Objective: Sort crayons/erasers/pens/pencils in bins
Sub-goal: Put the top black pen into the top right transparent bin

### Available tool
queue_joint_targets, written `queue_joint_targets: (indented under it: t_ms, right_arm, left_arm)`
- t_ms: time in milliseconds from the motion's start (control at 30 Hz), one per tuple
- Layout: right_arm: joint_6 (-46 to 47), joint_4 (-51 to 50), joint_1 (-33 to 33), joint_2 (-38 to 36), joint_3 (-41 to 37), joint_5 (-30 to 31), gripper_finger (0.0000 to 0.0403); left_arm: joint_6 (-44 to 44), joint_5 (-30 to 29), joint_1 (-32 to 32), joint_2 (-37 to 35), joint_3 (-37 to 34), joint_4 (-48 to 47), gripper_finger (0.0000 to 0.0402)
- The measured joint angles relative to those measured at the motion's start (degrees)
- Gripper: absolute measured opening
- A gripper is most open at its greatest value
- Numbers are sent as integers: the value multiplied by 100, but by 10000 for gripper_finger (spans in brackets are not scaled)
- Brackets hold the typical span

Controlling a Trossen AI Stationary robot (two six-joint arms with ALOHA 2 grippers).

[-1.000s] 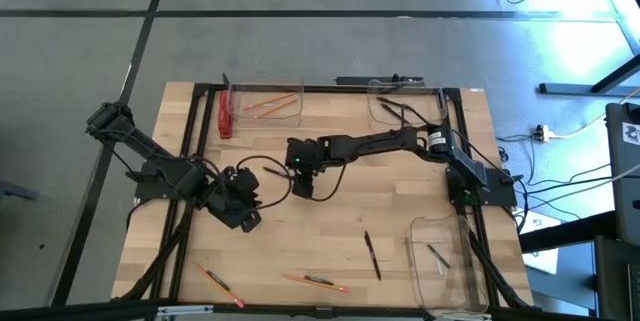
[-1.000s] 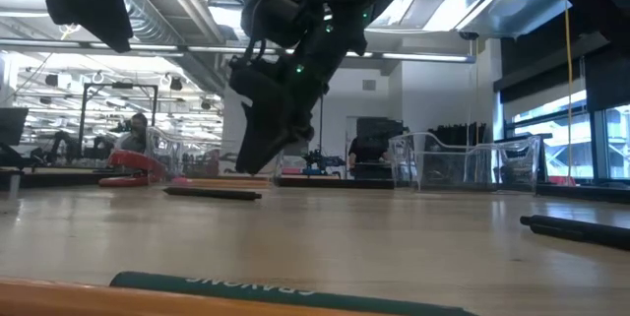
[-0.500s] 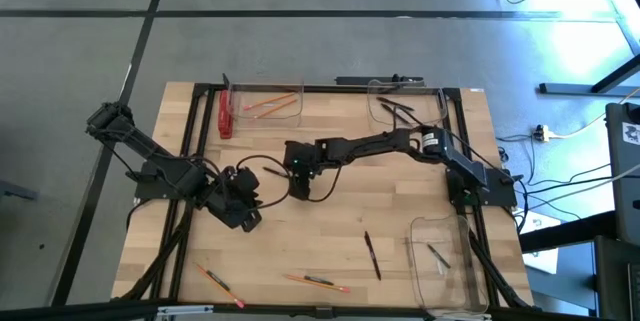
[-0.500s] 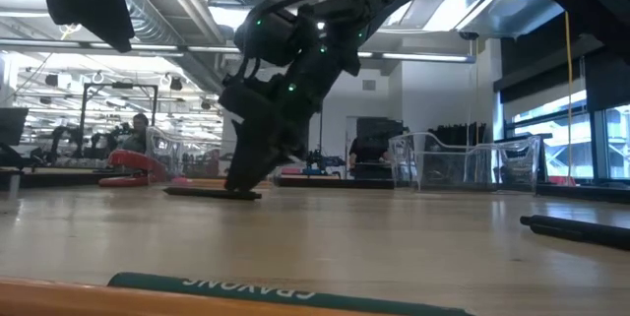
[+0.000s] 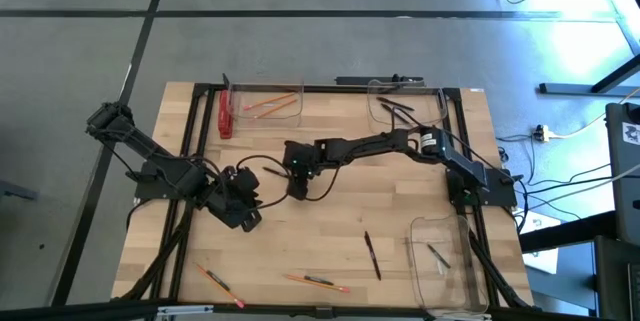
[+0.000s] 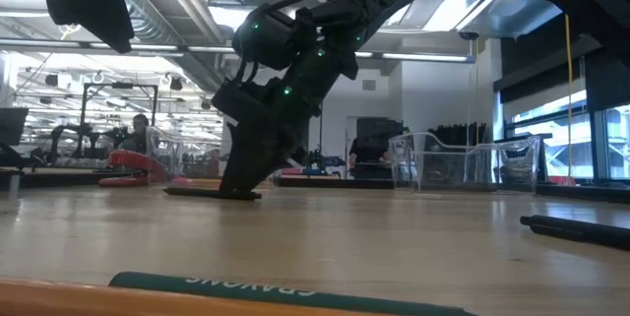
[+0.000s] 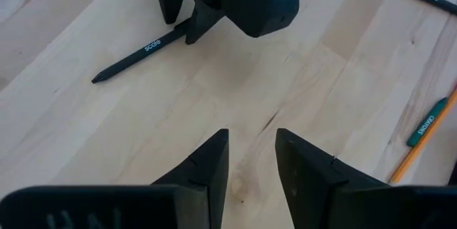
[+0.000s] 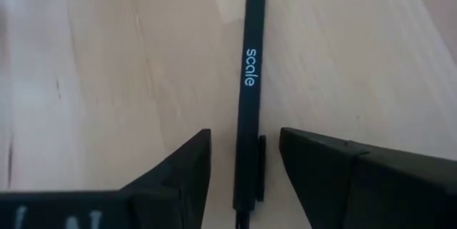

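Black pen (image 8: 248, 79) reads "scale"

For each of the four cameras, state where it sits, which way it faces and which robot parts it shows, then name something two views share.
High view: above the table, looking straight down; both arms, with the right tool reaching to mid-table.
Low view: table-top height, looking level into the room; the right arm descends from above onto a black pen.
Left wrist view: on the left arm, looking past the left tool at bare wood and the right tool beyond.
Right wrist view: on the right arm, looking down its open fingers, which straddle the pen.
Shared: both wrist views show that pen's "scale" print.
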Motion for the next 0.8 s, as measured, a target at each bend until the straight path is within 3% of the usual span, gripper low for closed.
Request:
queue_joint_targets:
  t_ms: [300, 600, 800]
  right_arm:
    - [129, -368, 122, 13, 82, 111, 172]
    - [-77, -1641, 174, 73, 773, 417, 172]
    - [-153, -1686, 160, 74, 798, 273, 172]
  left_arm:
    - [2, 0, -1, 0, 0, -13, 110]
    - [9, 0, 1, 0, 0, -17, 110]
    - [9, 0, 1, -2, 0, -17, 110]
